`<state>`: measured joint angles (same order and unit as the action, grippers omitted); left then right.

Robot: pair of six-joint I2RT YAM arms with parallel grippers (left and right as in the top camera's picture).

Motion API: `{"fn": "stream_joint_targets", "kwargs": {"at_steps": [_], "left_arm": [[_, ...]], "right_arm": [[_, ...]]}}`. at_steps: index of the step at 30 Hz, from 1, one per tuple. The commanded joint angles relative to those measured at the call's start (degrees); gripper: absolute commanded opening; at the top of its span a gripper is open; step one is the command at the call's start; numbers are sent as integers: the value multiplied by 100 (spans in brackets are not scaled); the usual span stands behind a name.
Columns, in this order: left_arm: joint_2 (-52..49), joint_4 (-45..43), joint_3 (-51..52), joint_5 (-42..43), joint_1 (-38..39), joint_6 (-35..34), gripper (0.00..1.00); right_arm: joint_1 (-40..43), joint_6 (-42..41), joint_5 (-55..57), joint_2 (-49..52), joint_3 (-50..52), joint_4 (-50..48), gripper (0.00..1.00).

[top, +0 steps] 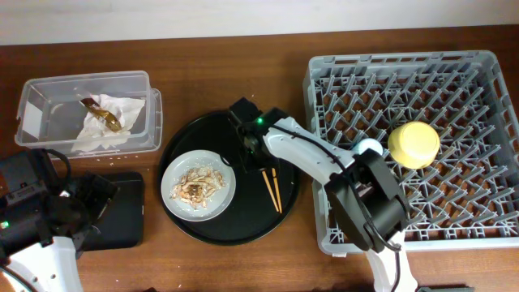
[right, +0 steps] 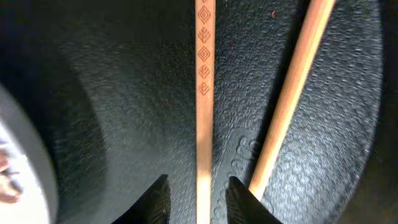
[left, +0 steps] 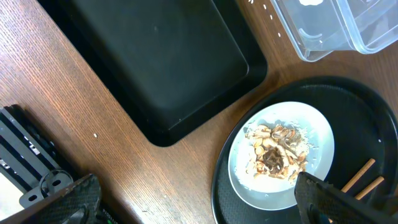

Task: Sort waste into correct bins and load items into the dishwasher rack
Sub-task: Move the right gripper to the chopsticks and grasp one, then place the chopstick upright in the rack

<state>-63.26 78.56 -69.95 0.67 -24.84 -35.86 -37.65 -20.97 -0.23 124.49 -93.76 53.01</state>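
Note:
The clear tub point(top: 49, 101) holds the crumpled white napkin point(top: 109, 122) with a brown scrap. The flat black tray point(top: 122, 212) lies below it and also shows in the left wrist view point(left: 161, 62). The grey-white plate point(top: 174, 199) with beige food scraps point(top: 197, 186) sits on the round black tray; it shows in the left wrist view point(left: 311, 134). Two chopsticks point(top: 272, 188) lie right of the plate. My right gripper point(top: 252, 158) is open, its jaws point(right: 198, 183) straddling one chopstick point(right: 204, 74). My left gripper point(top: 91, 212) is open and empty point(left: 193, 205). The yellow bowl point(top: 413, 143) and light-blue cup point(top: 369, 147) sit in the dishwasher rack point(top: 486, 73). The pink cup is out of view.
The large round black tray point(top: 235, 227) sits mid-table between the flat tray and the rack. The second chopstick point(right: 292, 93) lies just right of my right jaws. The plate's rim point(right: 18, 155) is at the left of the right wrist view.

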Motion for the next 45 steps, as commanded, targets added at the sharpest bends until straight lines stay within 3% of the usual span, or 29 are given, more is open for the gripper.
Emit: {"fn": "stream_joint_targets", "kwargs": {"at_steps": [1, 3, 4, 6, 9, 13, 15, 18, 20, 22, 25, 29, 35, 37, 39, 43, 45], "left_arm": [[17, -4, -15, 0, -9, -39, 99], [17, -4, -15, 0, -9, -39, 99], [17, -4, -15, 0, -9, -39, 99], [17, -4, -15, 0, -9, -39, 99], [17, -4, -15, 0, -9, -39, 99], [17, -4, -15, 0, -9, -39, 99], [17, -4, -15, 0, -9, -39, 99], [17, -4, -15, 0, -9, -39, 99], [17, -4, -15, 0, -9, -39, 99], [17, -4, -15, 0, -9, -39, 99], [17, -4, -15, 0, -9, -39, 99], [17, -4, -15, 0, -9, -39, 99], [17, -4, -15, 0, -9, -39, 99], [17, -4, -15, 0, -9, -39, 99], [17, -4, -15, 0, -9, -39, 99], [17, -4, -15, 0, -9, -39, 99], [17, -4, -15, 0, -9, -39, 99]], "right_arm": [[-33, 127, 153, 216, -63, -15, 30], [-33, 127, 245, 367, -15, 2, 26], [-33, 122, 197, 372, -13, 52, 14], [-33, 103, 85, 361, -122, 297, 4], [-9, 103, -39, 74, -1106, 1248, 4], [413, 103, -57, -468, -3569, 3106, 4], [669, 107, -59, -575, -3744, 3128, 4], [728, 734, -61, -358, -3510, 2949, 27], [573, 883, -94, -114, -2811, 2645, 32], [319, 1740, -496, -35, -1711, 2345, 35], [94, 1910, -651, -35, -1003, 2006, 41], [-175, 1967, -667, -35, 28, 645, 40], [-210, 2162, -76, -35, 509, -299, 39], [-210, 2135, -76, -35, 509, -304, 17], [-210, 2065, -55, -35, 509, -295, 5], [-203, 1746, -55, -72, 420, -149, 4], [-197, 1567, -37, -267, -219, 518, 4]]}}
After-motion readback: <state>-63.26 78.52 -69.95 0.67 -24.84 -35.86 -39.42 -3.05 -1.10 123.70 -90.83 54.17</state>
